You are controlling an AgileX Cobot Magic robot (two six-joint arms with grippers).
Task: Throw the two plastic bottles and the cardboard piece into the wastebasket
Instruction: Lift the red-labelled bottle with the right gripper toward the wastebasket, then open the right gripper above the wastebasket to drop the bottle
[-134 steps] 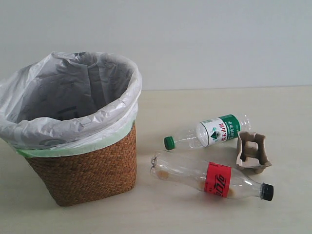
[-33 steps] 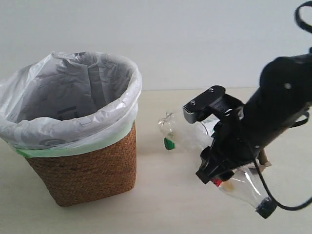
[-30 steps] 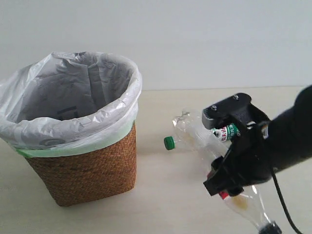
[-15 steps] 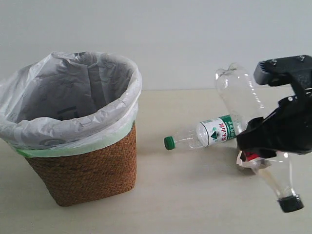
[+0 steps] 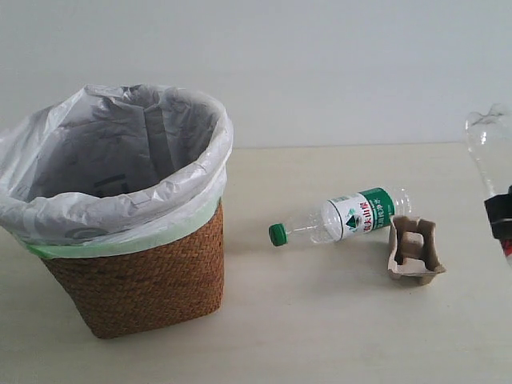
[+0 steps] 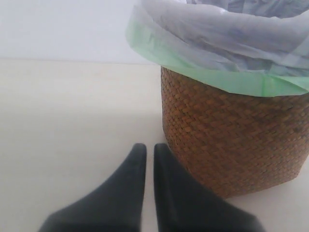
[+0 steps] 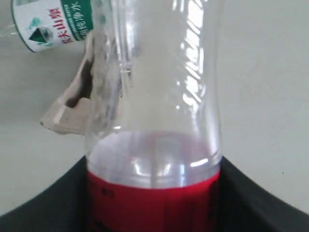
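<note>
**Red-label bottle off the desk, swinging away to the right**

The jaws of the right gripper are clamping the red-label bottle at its label, one dark jaw on each side. Within the last second the bottle has been coming up off the desk. It is now sliding out at the right edge of the exterior view, well apart from the wastebasket. The first item is therefore in hand, but it is not yet travelling toward the lined rim. The green-cap bottle and the cardboard piece are lying just beside each other where they were before. The left gripper is waiting low beside the wicker wall, with its jaws nearly together and holding nothing.
</note>
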